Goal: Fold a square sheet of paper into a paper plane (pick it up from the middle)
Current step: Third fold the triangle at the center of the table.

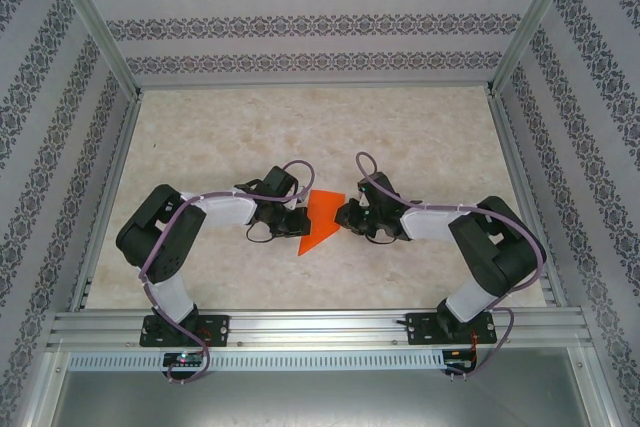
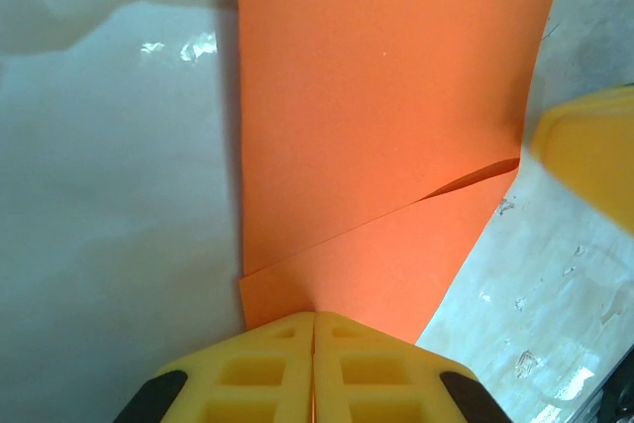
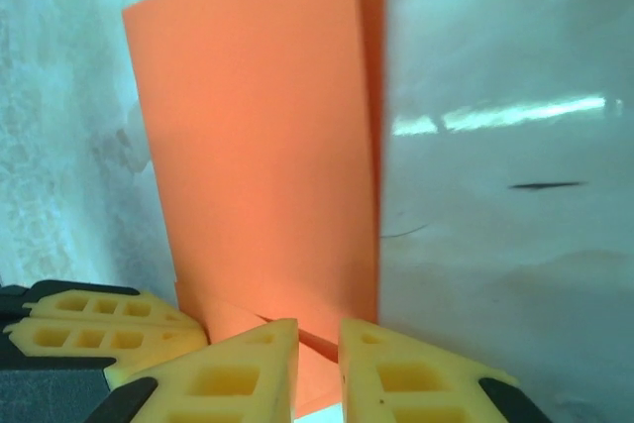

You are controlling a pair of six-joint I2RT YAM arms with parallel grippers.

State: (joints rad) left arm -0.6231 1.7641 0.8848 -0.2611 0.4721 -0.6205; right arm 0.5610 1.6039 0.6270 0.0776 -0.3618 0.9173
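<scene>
The bright orange sheet of paper (image 1: 320, 222) lies folded at the middle of the table, tapering to a point at its near-left end. My left gripper (image 1: 303, 215) is at its left edge. In the left wrist view the yellow fingertips (image 2: 314, 316) are pressed together on the edge of the paper (image 2: 386, 96), where a diagonal fold flap shows. My right gripper (image 1: 340, 215) is at the paper's right edge. Its jaws (image 3: 319, 329) stand a little apart, with the paper (image 3: 258, 146) edge lying in the gap.
The marble-patterned tabletop (image 1: 420, 137) is walled by patterned panels and metal frame rails (image 1: 320, 327). A finger of the right gripper (image 2: 589, 146) shows at the right of the left wrist view. The left gripper's fingers (image 3: 89, 329) sit at the lower left of the right wrist view.
</scene>
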